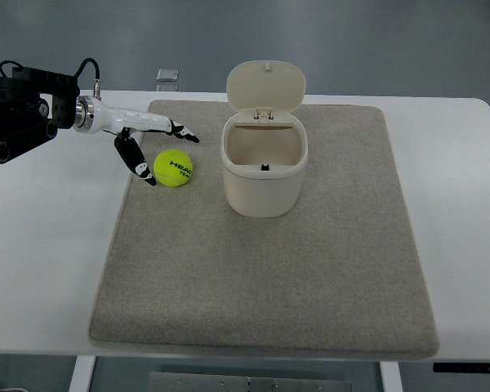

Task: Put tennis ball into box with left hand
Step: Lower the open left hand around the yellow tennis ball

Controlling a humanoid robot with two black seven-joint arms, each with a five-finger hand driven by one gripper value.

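A white table point(33, 269) fills the view, and most of it is covered by 1 grey mat point(261, 286), probably there to stop things rolling and to soften contact. Toward the far middle of the mat stands the cream box point(263, 167), a small bin whose hinged lid point(266, 86) is tipped up and back, leaving the mouth open from above so something can be dropped straight in; it looks empty inside. The left hand point(151, 143) reaches in from the far left, its arm crossing the table edge onto the mat. Its fingers are spread and hold nothing: the long fingers point(175, 127) extend past the far side of the ball and the thumb point(137, 163) hangs at its left, a posture that seems set to close around it. The tennis ball point(173, 167) lies on the mat just left of the box, apparently not yet lifted. The right arm is out of view.
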